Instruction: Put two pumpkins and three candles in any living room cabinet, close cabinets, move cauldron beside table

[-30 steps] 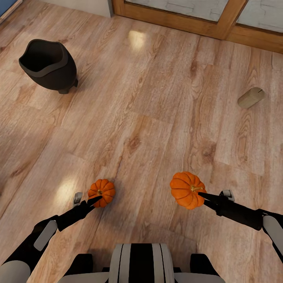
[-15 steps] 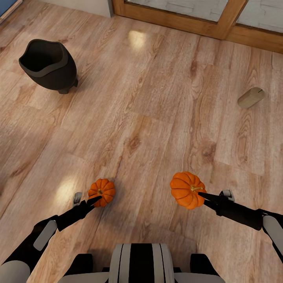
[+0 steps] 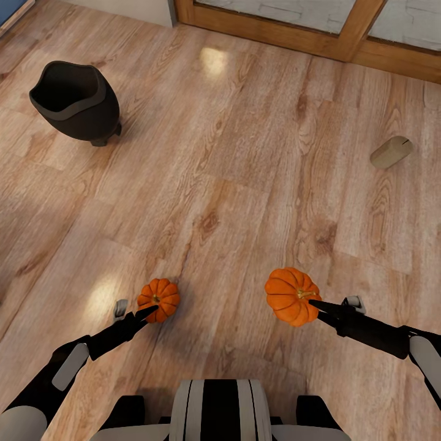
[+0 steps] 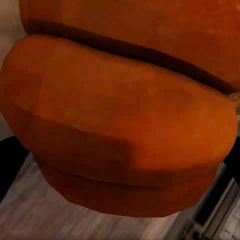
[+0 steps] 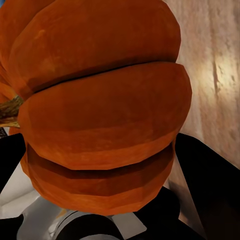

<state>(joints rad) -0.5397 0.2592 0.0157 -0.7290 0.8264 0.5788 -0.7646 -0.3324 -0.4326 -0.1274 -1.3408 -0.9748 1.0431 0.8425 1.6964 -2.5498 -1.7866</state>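
- Wooden plank floor [image 3: 233,184] under everything, boards running away from the robot toward a wooden door frame [image 3: 343,46] at the far edge.
- Black cauldron [image 3: 76,101] standing on its small feet at far left, mouth facing up and tilted slightly toward the camera, well apart from both arms.
- Larger pumpkin [image 3: 291,295] at near right, roughly upright with the yellowish stem on top; ribs close up in the right wrist view [image 5: 100,115].
- Right gripper [image 3: 313,306] closed around that larger pumpkin, dark fingers [image 5: 200,170] pressed against its flanks, jaws spread as wide as the fruit.
- Smaller pumpkin [image 3: 158,299] at near left, dark stem turned toward the left arm; orange ribs seen close in the left wrist view [image 4: 120,125].
- Left gripper [image 3: 150,311] clamped on the smaller pumpkin, black fingertips [image 4: 10,160] at either side.
- One beige candle [image 3: 391,152] standing upright at far right, well apart from both pumpkins.
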